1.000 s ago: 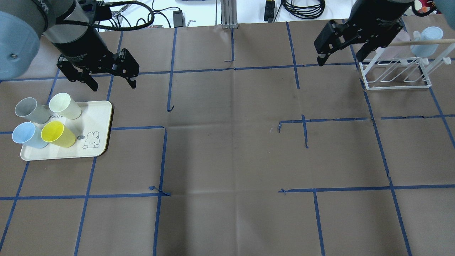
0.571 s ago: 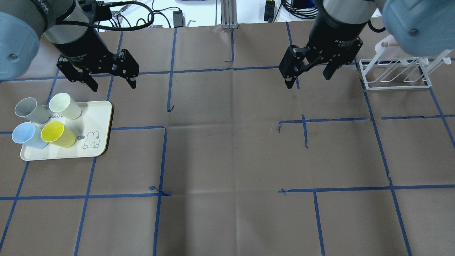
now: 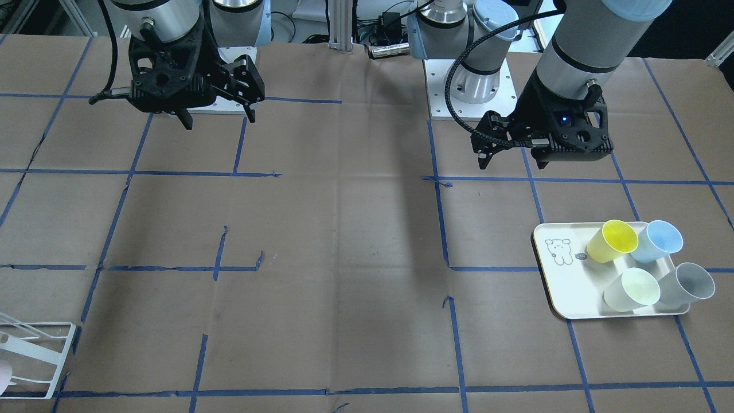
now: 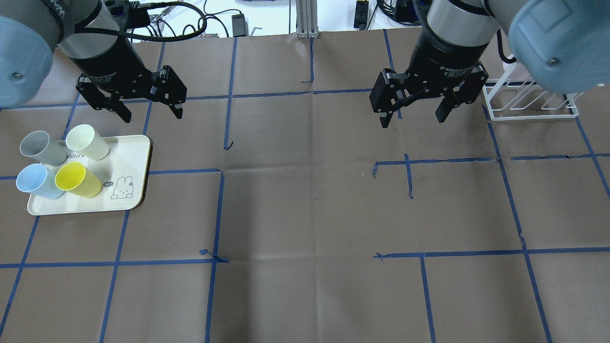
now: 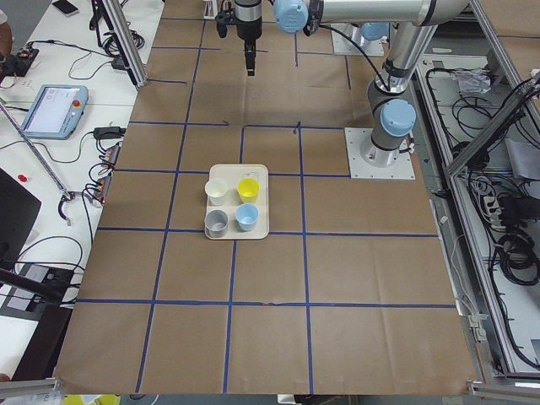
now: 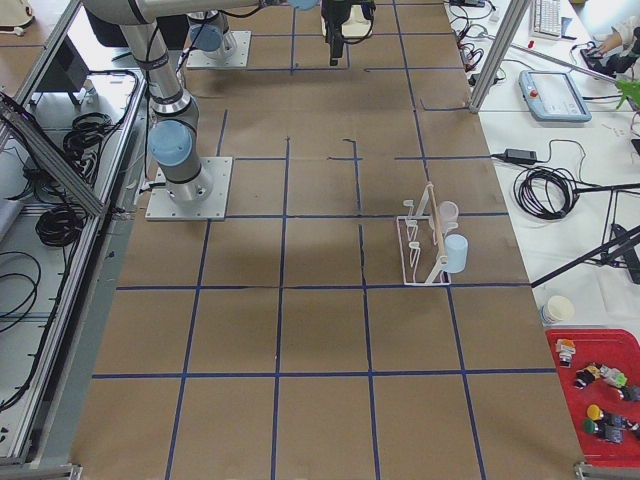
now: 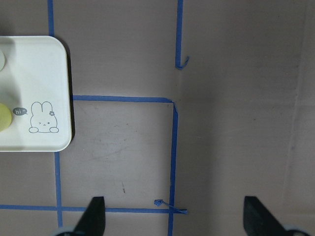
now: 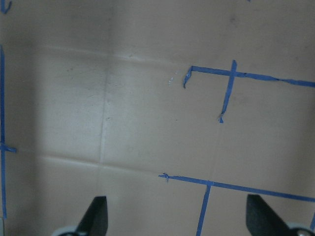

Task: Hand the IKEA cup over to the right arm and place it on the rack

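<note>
Several IKEA cups stand on a cream tray (image 4: 126, 157) at the table's left: grey (image 4: 40, 147), pale green (image 4: 86, 142), blue (image 4: 35, 181) and yellow (image 4: 76, 179). My left gripper (image 4: 152, 113) hangs open and empty just behind the tray, above the table. The right arm holds my right gripper (image 4: 412, 120) open and empty over bare table, left of the white wire rack (image 4: 529, 108). In the exterior right view the rack (image 6: 420, 245) carries a pink cup (image 6: 449, 211) and a pale blue cup (image 6: 456, 253). The left wrist view shows part of the tray and the edges of two cups.
Brown paper with blue tape lines covers the table (image 4: 310, 205). Cables and a metal post (image 4: 307, 19) lie past the far edge. The right arm's blue joint cap (image 4: 553, 43) blocks part of the rack in the overhead view.
The right arm swung from the rack leftward toward the table's middle, its gripper staying open and empty. The left arm and the cups have not moved.
</note>
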### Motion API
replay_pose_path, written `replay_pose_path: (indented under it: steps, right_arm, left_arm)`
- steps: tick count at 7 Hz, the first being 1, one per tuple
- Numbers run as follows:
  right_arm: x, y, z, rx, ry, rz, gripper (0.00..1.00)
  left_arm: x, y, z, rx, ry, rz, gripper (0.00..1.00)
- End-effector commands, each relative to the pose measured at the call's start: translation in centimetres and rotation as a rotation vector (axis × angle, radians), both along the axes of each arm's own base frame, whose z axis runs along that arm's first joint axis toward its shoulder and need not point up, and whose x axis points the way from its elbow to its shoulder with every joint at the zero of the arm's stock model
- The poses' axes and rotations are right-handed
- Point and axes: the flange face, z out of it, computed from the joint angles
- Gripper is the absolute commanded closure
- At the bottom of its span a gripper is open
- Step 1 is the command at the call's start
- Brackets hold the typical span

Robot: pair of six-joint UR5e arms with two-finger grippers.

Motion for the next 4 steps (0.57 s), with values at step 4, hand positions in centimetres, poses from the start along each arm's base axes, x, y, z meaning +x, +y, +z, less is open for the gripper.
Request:
replay_pose_path:
  steps: [4]
  right_arm:
    - [-2.9,2.8,-1.7,0.021,0.041,-0.089,0.00]
  left_arm:
    - [0.0,0.0,-0.1,0.001,0.000,-0.001,0.01]
